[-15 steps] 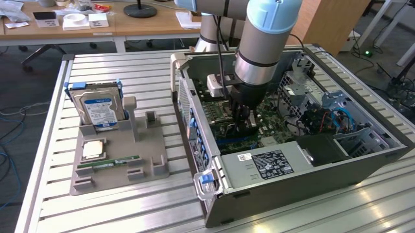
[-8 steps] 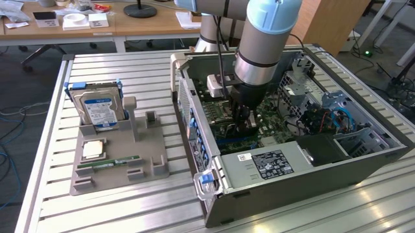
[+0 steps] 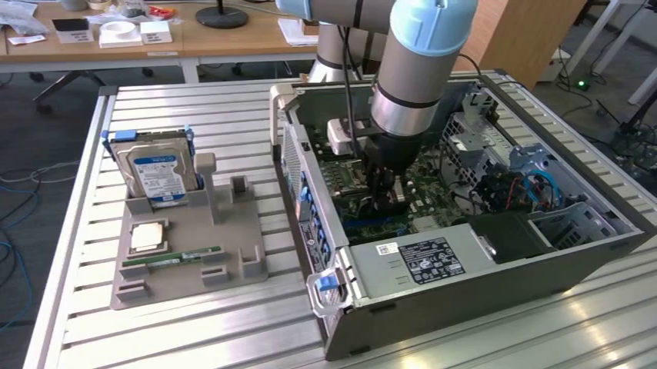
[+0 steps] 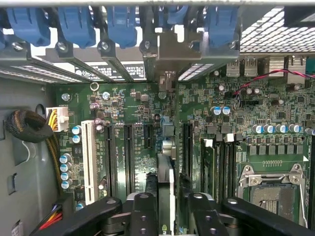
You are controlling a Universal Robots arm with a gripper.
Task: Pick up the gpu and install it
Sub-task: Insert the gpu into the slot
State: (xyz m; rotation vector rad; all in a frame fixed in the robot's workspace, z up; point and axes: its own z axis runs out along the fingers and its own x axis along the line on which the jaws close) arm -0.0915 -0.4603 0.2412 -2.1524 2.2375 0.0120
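Note:
The gpu [image 4: 166, 169] shows edge-on as a thin card standing upright over the green motherboard [image 4: 130, 101]. It sits between two long black slots, and its silver bracket [image 4: 167, 54] reaches the case's rear slot openings. My gripper [image 4: 167, 199] is shut on the card, one black finger [image 4: 143, 211] on each side of it. In the exterior view, my gripper [image 3: 385, 201] reaches straight down into the open computer case [image 3: 431, 296], close to the motherboard [image 3: 355, 181].
Blue slot clips [image 4: 120, 24] line the case's rear. A white slot [image 4: 89, 160] and the CPU socket [image 4: 273, 194] flank the card. Beside the case, a grey holder [image 3: 185, 265] carries a blue-labelled hard drive [image 3: 154, 165], a chip [image 3: 149, 237] and a green RAM stick [image 3: 169, 258].

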